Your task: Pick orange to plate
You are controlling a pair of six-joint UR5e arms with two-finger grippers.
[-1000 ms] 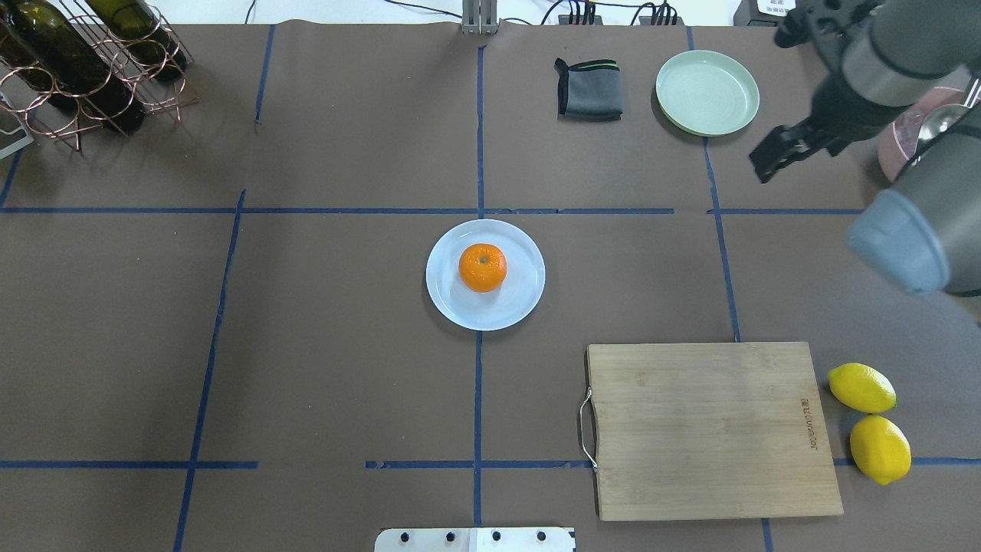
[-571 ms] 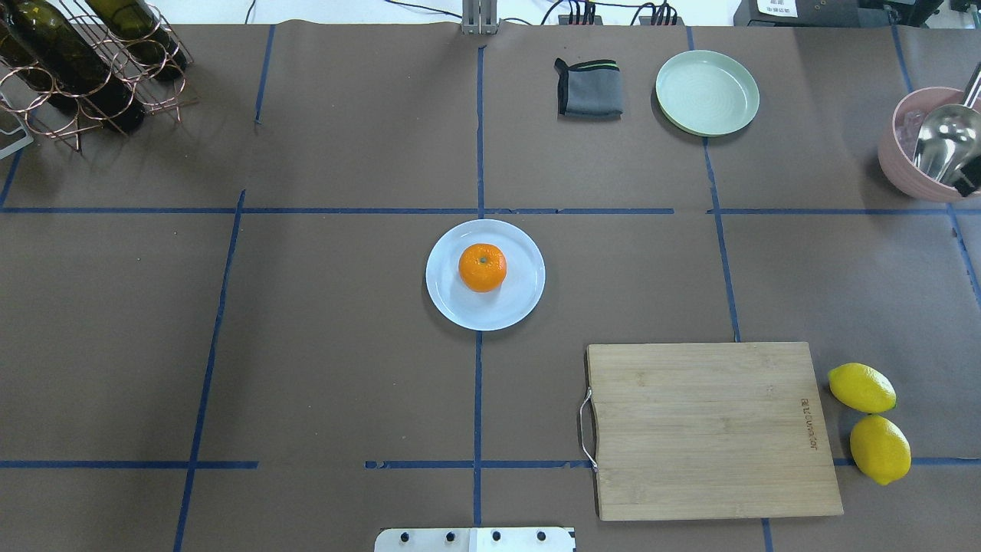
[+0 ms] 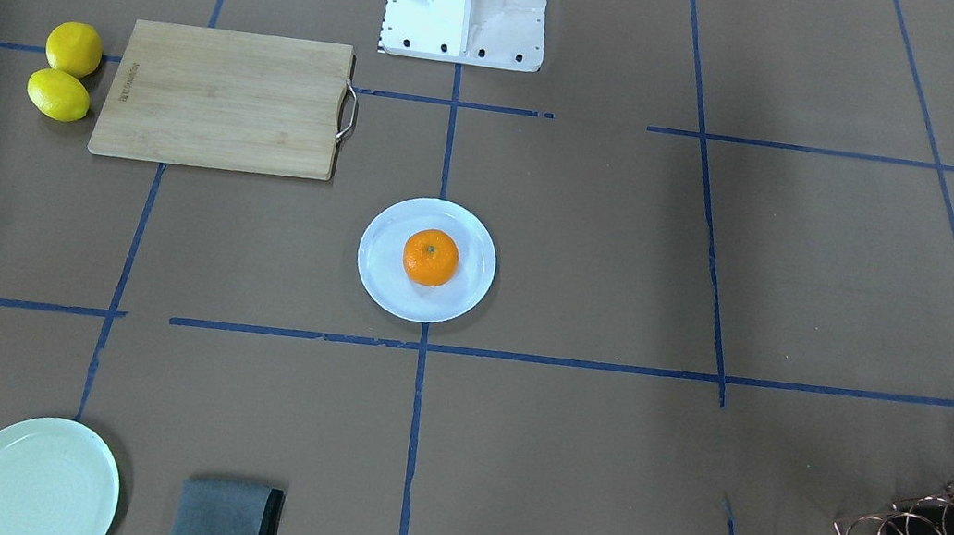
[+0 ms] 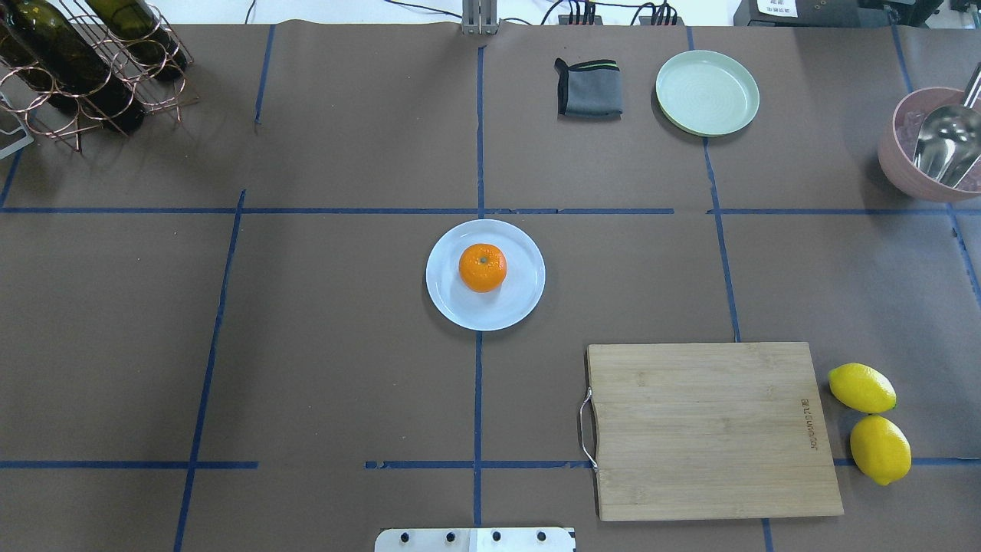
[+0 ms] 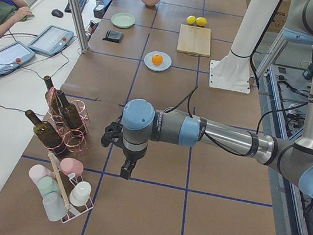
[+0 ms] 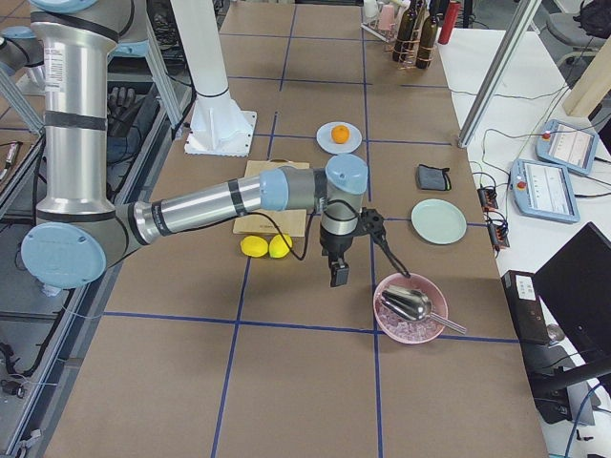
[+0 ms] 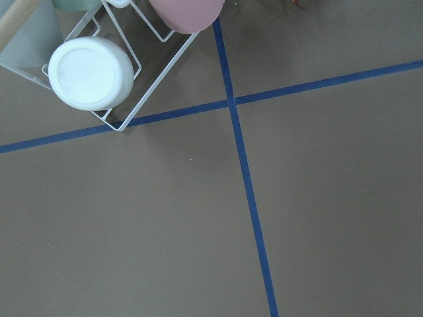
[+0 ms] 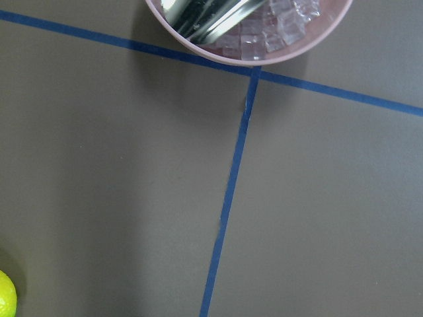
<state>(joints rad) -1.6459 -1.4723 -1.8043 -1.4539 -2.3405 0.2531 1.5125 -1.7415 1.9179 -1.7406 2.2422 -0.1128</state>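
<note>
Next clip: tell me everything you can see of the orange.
The orange is a small, round, slightly flattened fruit. Its peel is bright orange, dimpled and faintly glossy, with a tiny green stem dot facing up. It looks whole and unpeeled. It sits upright, roughly in the middle of the white plate, well inside the raised rim, near the centre of the brown table. Only the plate touches it; nothing holds or covers it.

The brown table (image 4: 306, 345) is laid with plate (image 4: 518, 302), board (image 4: 713, 429), lemons (image 4: 862, 387), cloth (image 4: 590, 92) and green plate (image 4: 707, 92) far from all fingers, a bowl (image 4: 907, 180) near those of the right gripper (image 6: 339, 277), a rack (image 5: 59, 181) near those of the left gripper (image 5: 126, 171).
</note>
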